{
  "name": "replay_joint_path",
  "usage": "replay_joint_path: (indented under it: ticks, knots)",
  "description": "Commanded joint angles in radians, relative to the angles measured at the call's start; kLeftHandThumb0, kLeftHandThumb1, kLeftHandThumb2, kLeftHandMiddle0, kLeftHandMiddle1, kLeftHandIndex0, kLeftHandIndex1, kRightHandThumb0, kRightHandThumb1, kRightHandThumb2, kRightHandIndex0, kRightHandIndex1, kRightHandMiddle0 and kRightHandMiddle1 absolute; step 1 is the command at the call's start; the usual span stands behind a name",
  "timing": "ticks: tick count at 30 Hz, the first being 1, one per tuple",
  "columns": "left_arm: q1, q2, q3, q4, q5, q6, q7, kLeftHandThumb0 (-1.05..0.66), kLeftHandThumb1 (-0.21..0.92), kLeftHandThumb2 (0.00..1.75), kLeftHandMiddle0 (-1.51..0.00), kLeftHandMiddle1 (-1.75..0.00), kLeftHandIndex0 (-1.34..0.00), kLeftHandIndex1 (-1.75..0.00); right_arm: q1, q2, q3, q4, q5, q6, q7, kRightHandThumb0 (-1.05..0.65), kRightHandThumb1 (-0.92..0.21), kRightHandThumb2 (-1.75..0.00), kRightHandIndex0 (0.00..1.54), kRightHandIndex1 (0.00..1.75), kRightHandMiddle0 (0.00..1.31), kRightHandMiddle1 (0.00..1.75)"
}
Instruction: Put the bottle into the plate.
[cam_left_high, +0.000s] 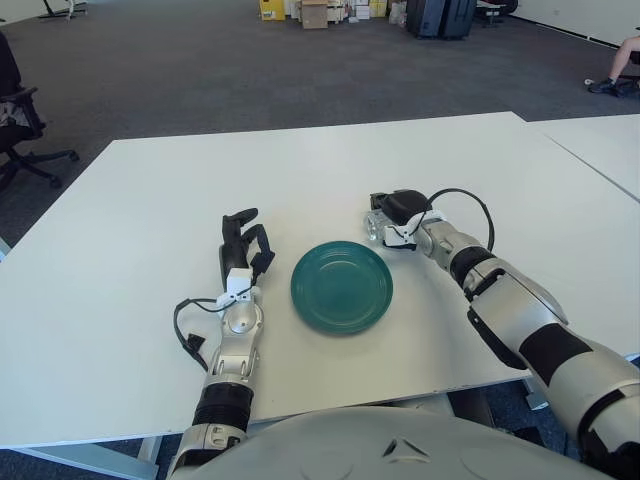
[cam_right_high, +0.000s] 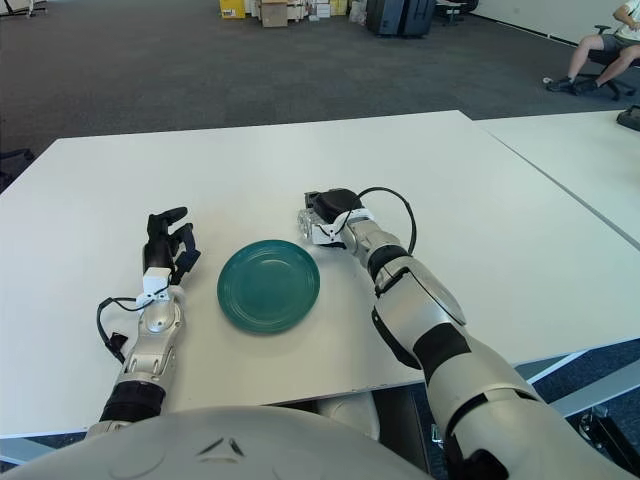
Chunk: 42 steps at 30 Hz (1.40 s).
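A round teal plate (cam_left_high: 341, 287) lies on the white table (cam_left_high: 150, 200), near its front edge. A small clear bottle (cam_left_high: 374, 228) shows just beyond the plate's right rim, outside the plate. My right hand (cam_left_high: 397, 213) is over the bottle with its fingers curled around it, and most of the bottle is hidden by the hand. I cannot tell whether the bottle touches the table. My left hand (cam_left_high: 243, 240) shows to the left of the plate, fingers relaxed and holding nothing.
A second white table (cam_left_high: 600, 150) adjoins on the right. An office chair (cam_left_high: 20, 130) stands off the table's far left. Boxes (cam_left_high: 315, 12) and a seated person (cam_right_high: 600, 50) are far back across the carpet.
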Motion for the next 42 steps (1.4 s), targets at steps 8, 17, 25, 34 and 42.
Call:
replay_joint_path:
  ticks: [8,17,25,34,42]
  knots:
    - [-0.026,0.017,0.008,0.007,-0.004,-0.008,-0.006,-0.63,0.92,0.78,-0.45,-0.54,-0.21,-1.11,-0.103,-0.053,-0.123,-0.032,0.114,-0.13,-0.013,0.0,-0.05,-1.61,0.82,1.7,0.59,1.75]
    - [-0.028,0.027,0.015,0.005,-0.018,0.002,-0.021,-0.63,0.92,0.78,-0.43,-0.52,-0.2,-1.11,-0.154,-0.112,-0.204,-0.199,0.176,-0.312,-0.057,0.0,-0.01,-1.66,0.83,1.73,0.62,1.75]
    - [-0.038,0.032,0.021,0.008,-0.017,0.001,-0.024,-0.63,0.92,0.79,-0.41,-0.5,-0.22,-1.12,-0.024,-0.125,-0.262,-0.575,0.21,-0.321,-0.051,0.0,-0.04,-1.64,0.81,1.73,0.6,1.75]
    - [-0.048,0.037,0.02,0.013,-0.005,-0.009,-0.015,-0.62,0.92,0.79,-0.42,-0.49,-0.23,-1.13,0.172,-0.122,-0.256,-0.908,0.186,-0.359,-0.044,0.0,0.0,-1.65,0.88,1.65,0.63,1.75]
    - [-0.054,0.041,0.022,0.022,-0.008,-0.011,-0.018,-0.63,0.92,0.8,-0.43,-0.49,-0.23,-1.13,0.285,-0.126,-0.22,-1.127,0.206,-0.389,0.114,0.0,0.0,-1.65,0.87,1.67,0.62,1.75]
